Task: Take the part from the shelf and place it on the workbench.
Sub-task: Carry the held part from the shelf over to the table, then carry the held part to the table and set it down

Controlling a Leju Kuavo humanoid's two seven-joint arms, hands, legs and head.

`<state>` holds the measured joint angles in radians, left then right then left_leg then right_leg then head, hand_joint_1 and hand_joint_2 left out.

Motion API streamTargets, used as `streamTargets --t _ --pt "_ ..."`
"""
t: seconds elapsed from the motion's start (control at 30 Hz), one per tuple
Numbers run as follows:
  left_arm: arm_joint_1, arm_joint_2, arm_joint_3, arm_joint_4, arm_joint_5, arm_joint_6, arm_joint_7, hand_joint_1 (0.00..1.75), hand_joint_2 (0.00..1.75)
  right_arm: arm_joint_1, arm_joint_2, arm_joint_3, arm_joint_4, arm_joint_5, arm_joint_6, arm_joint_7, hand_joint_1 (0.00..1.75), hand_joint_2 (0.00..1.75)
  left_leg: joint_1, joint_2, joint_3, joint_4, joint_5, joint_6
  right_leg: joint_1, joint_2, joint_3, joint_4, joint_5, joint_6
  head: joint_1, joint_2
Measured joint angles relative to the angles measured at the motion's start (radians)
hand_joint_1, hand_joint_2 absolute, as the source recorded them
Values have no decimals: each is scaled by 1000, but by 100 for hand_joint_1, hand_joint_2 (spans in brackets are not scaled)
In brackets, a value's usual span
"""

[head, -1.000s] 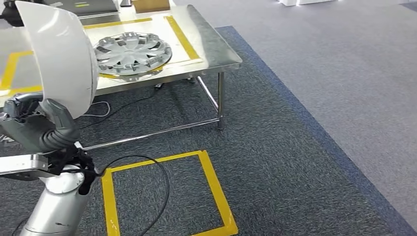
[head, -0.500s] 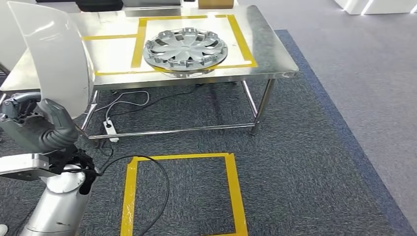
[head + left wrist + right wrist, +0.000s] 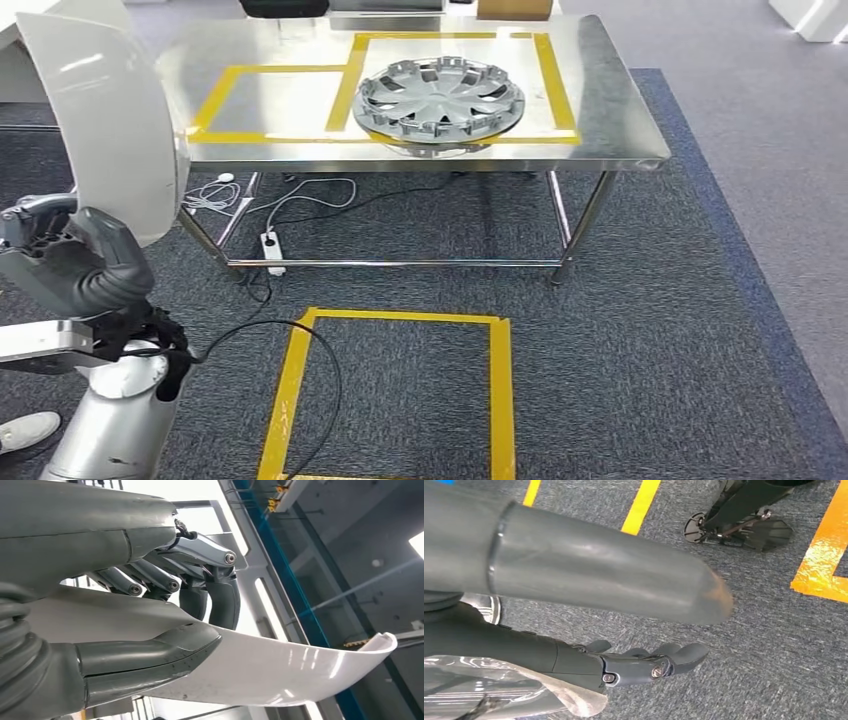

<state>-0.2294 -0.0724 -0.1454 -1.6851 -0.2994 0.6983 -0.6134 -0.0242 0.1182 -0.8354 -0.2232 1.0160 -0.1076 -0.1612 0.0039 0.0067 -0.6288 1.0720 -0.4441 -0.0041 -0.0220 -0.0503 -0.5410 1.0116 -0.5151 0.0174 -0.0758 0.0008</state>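
Note:
My left hand (image 3: pixel 75 265) grips a large white curved panel (image 3: pixel 115 120), held upright at the left of the head view. In the left wrist view the thumb and fingers of my left hand (image 3: pixel 165 610) clamp the glossy white panel (image 3: pixel 280 665) from both sides. The steel workbench (image 3: pixel 610 110) stands ahead, marked with yellow tape rectangles. A silver hubcap (image 3: pixel 440 98) lies in its right rectangle; the left rectangle is bare. My right hand (image 3: pixel 624 665) hangs over the carpet with its fingers stretched out, holding nothing.
A yellow tape square (image 3: pixel 300 390) marks the carpet in front of the bench. A white power strip (image 3: pixel 268 245) and cables lie under the bench, and a black cable (image 3: pixel 335 370) loops across the floor. A person's shoe (image 3: pixel 25 430) is at the lower left.
The camera has turned, so the workbench and floor square now sit further right and more square-on. My left hand still holds the white panel the same way.

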Motion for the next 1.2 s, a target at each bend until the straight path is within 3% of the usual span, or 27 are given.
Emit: streamTargets --t 0.1,0.17,0.23,0.3,0.33,0.37,0.4,0.47,0.53,0.63,0.7,0.8,0.83,0.87,0.9,0.97,1.0,1.07,1.13,1.2 --pt "0 0 -1 0 2 -1 0 175 175 -3 0 0 0 10 1 8 0 0 -6 3 17 -43 -4 10 2 -7 0 -3 -1 16 2 0" --pt "0 0 -2 0 4 -1 0 175 175 -3 0 0 0 14 0 8 0 0 -3 -1 21 -50 -2 21 0 3 -6 8 -14 26 3 0" --pt "-1 1 -3 -1 6 -1 2 175 175 -3 0 1 0 19 0 8 0 0 1 -2 25 -57 -1 33 0 27 -47 87 -58 30 7 0" --pt "-1 1 -5 -1 9 -1 6 175 175 1 1 1 1 23 0 8 0 0 -1 -6 26 -56 -4 40 0 43 -120 221 -109 31 10 0" --pt "0 2 -7 -1 10 -1 10 175 175 3 1 1 1 25 0 7 0 0 -2 -10 26 -56 -5 42 1 45 -148 266 -116 31 10 0" --pt "1 2 -8 -1 11 -1 12 175 175 4 0 1 1 25 -1 7 0 0 -3 -14 28 -55 -6 42 1 46 -160 276 -104 31 10 0" --pt "1 3 -10 -1 13 -1 14 175 175 5 0 1 1 26 -1 6 0 0 -3 -18 30 -54 -8 41 0 47 -152 245 -74 30 10 0" --pt "1 4 -11 -1 14 -1 15 175 175 5 0 1 0 27 -1 4 0 0 -4 -24 35 -52 -14 36 1 49 -98 117 -1 27 10 0" --pt "0 6 -14 -1 15 -1 16 175 175 3 0 1 0 28 -2 2 0 0 -6 -28 36 -47 -19 26 2 52 -52 25 26 21 9 0" --pt "-1 8 -17 -1 16 -1 17 175 175 2 0 1 0 30 -3 1 0 0 -5 -30 35 -46 -21 12 3 53 -39 8 23 7 9 0" --pt "-3 10 -18 -1 16 -1 17 175 175 2 0 1 0 32 -3 1 0 0 -3 -26 24 -14 -41 1 0 52 -32 4 23 -5 5 0" --pt "-3 15 -20 -1 17 -1 17 175 175 2 0 1 0 34 -4 1 0 0 2 -19 -62 160 -115 -12 -1 48 -21 2 16 -16 1 0" --pt "-1 16 -20 -1 18 -1 17 175 175 2 0 1 0 34 -4 1 0 0 4 -19 -91 212 -128 -14 -1 48 -17 2 13 -18 1 0" --pt "0 16 -20 -1 18 -1 18 175 175 3 0 1 0 34 -4 1 0 0 4 -18 -106 232 -121 -14 0 47 -13 2 9 -18 1 0" --pt "1 16 -21 -1 18 -1 18 175 175 3 0 1 0 34 -3 1 0 0 5 -18 -102 214 -96 -13 0 48 -7 2 4 -16 1 0" --pt "1 18 -21 -1 18 -1 18 175 175 4 1 1 0 35 -3 1 0 0 3 -15 -48 91 -22 -3 -1 48 8 2 -7 -12 1 0" --pt "-1 18 -21 -1 18 -1 18 175 175 4 1 1 0 36 -3 1 0 0 0 -12 -19 29 -2 3 1 47 13 2 -12 -7 1 0" --pt "-3 19 -23 -1 18 -1 18 175 175 2 1 1 0 38 -3 1 0 0 -6 -8 10 -33 0 13 2 46 18 1 -18 7 2 0" --pt "-4 21 -24 -1 18 -1 19 175 175 1 0 1 0 41 -3 1 0 0 -7 -11 18 -45 -10 24 2 43 23 3 -16 23 3 0" --pt "-5 22 -25 -1 18 -1 20 175 175 0 0 1 0 43 -3 1 0 0 -3 -14 34 -53 -15 35 1 45 12 34 -29 31 6 0"
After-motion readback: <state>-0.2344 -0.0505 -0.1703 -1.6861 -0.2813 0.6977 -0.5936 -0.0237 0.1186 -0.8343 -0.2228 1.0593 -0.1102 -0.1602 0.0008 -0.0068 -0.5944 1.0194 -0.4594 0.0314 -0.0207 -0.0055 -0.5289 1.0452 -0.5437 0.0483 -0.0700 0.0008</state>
